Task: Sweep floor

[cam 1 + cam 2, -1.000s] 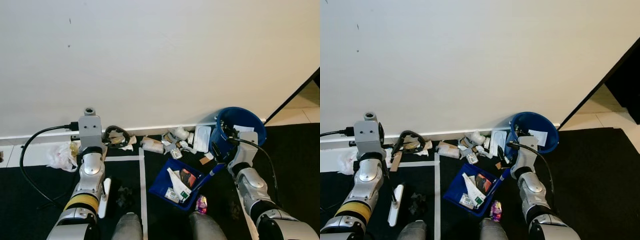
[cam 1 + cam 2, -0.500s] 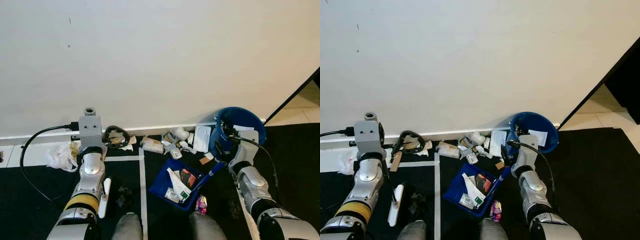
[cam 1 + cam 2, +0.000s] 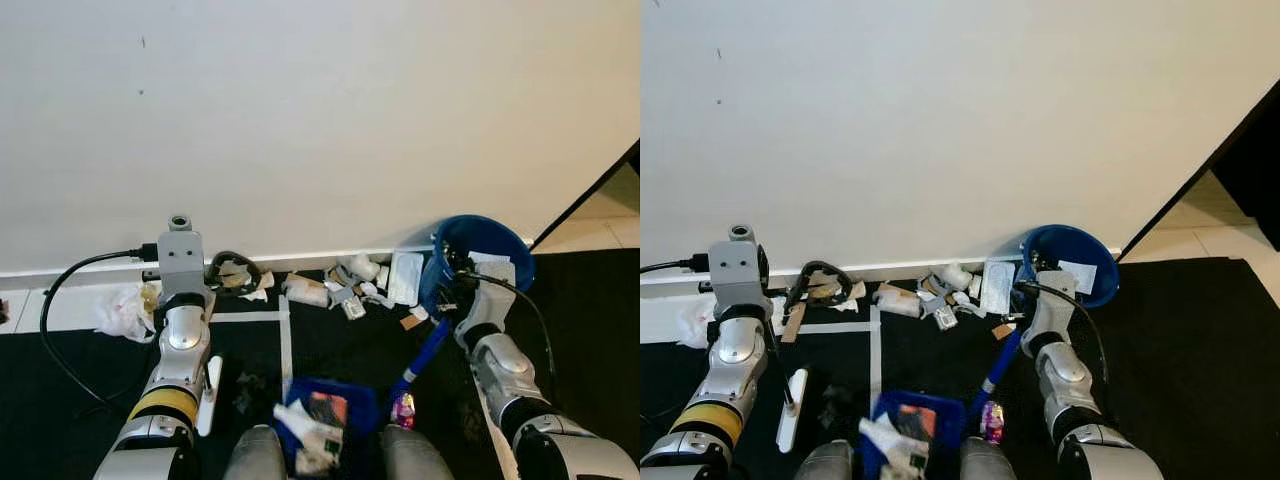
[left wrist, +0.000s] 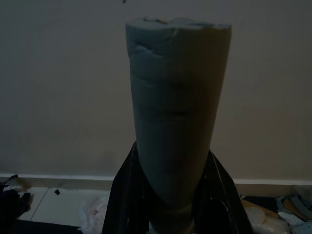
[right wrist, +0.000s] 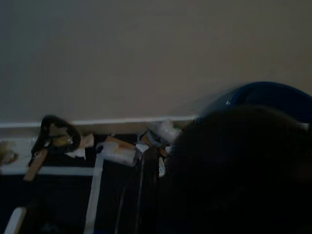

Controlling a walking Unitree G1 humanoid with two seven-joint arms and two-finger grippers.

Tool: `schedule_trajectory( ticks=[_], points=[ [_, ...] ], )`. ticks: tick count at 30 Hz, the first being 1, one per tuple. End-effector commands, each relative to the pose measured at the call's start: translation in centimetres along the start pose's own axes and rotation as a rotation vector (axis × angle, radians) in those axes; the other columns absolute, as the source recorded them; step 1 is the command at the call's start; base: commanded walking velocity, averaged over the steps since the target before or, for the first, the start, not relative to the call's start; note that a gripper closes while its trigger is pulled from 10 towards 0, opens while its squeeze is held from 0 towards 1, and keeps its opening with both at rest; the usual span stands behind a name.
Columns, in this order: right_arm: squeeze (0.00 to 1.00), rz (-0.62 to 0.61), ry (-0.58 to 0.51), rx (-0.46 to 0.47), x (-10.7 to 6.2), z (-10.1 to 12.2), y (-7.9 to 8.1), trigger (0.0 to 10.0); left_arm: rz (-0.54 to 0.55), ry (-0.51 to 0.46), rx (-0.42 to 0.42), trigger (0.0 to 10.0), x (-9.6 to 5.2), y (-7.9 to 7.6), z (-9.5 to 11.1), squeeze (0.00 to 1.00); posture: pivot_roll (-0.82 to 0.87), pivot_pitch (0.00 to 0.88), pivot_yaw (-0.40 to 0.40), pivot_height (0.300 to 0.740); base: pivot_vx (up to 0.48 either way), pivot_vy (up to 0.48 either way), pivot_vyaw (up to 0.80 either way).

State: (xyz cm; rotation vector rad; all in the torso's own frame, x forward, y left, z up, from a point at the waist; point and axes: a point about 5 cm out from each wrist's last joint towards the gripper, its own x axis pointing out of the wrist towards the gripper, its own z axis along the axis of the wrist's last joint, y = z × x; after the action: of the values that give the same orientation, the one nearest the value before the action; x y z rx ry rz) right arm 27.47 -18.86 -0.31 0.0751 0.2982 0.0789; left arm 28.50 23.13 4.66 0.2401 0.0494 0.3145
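While the right claw (image 3: 446, 300) clasped the upper end of its long handle, the loaded blue plastic dustpan (image 3: 322, 425) lay at bottom centre, down-left of that claw, handle axis slanting up-right toward the round blue plastic bin (image 3: 482, 250) at right. Scattered paper litter (image 3: 352, 285) lined the wall's foot at centre. Left claw (image 4: 170, 214) gripped the thick grey broom handle (image 4: 173, 122).

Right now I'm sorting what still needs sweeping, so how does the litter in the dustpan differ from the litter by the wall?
The litter in the blue dustpan is gathered in a tight heap near the robot's feet, held by the pan. The litter by the wall is strewn loose along the white baseboard, bare on the dark floor. Both are mostly paper scraps and wrappers.
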Motion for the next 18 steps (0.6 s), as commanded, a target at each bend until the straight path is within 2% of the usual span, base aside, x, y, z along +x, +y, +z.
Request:
schedule_trajectory(
  ticks=[1,8,18],
  points=[
    [0.00,-0.009,0.039,-0.028,-0.4,-0.5,-1.0,0.0,-0.012,0.040,0.016,10.0,-0.4,-0.1,-0.8,0.00,0.13,0.026,-0.071,0.740,0.000,0.000,0.00],
    [0.00,0.038,0.018,-0.057,-0.2,0.0,-0.7,0.0,-0.021,0.020,0.027,10.0,-0.2,-0.1,-0.4,0.00,0.13,0.026,-0.074,0.740,0.000,0.000,0.00],
    [0.00,0.082,-0.120,-0.080,0.2,1.9,-0.1,0.0,-0.017,-0.003,0.019,10.0,-0.2,-0.1,-0.1,0.00,0.13,0.033,-0.077,0.740,0.000,0.000,0.00]
  ],
)
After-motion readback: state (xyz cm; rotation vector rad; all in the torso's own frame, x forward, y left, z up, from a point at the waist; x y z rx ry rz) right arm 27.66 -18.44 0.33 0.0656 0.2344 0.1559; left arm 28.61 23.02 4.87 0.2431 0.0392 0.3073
